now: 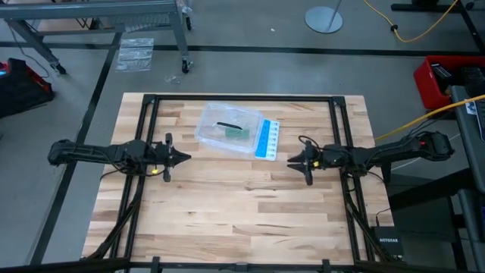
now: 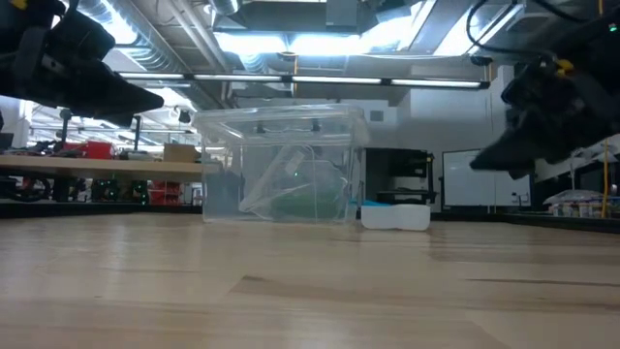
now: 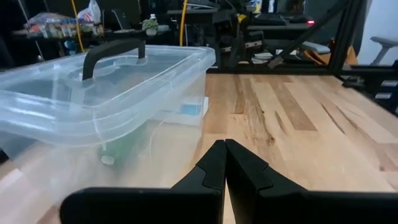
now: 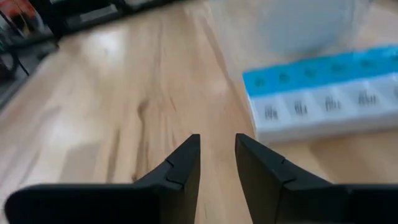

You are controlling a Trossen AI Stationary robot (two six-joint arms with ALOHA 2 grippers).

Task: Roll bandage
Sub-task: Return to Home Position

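Note:
The bandage (image 1: 235,133) shows as a dark green patch inside a closed clear plastic box (image 1: 227,127) at the table's far middle. It is blurred through the box wall in the left wrist view (image 3: 124,146) and the low view (image 2: 302,204). The box lid carries a black handle (image 3: 112,53). My left gripper (image 1: 186,158) hovers shut to the left of the box, its fingers (image 3: 225,149) pointing toward the right edge. My right gripper (image 1: 290,159) hovers open to the right of the box, with nothing between its fingers (image 4: 217,142).
A blue-and-white pill organizer (image 1: 267,139) lies against the box's right side, just beyond my right gripper (image 4: 323,93). Black frame rails (image 1: 242,98) run along the table's far, left and right sides. Bare wood (image 1: 242,212) fills the near half of the table.

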